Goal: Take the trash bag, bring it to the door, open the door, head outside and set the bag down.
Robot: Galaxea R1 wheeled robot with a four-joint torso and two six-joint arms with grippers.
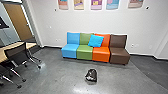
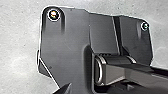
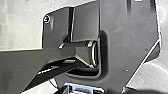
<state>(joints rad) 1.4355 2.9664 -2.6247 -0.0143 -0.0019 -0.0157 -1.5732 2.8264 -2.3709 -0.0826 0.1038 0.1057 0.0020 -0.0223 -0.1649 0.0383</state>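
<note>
Here's the black trash bag (image 1: pixel 91 75), down on the floor (image 1: pixel 56 73), well in from its edge at the wall (image 1: pixel 137 22), out in front of the green seat (image 1: pixel 85 51) and orange seat (image 1: pixel 101 53). Picking it up is my job here, I judge: square up, roll in slowly, bend low, pinch gathered plastic near the top, lift gently so nothing tears. Left gripper, right gripper: apart or together, I can't tell. The bag's far side is hidden, its neck unclear. Is that wooden door (image 1: pixel 18 21) my exit? Can't tell.
</note>
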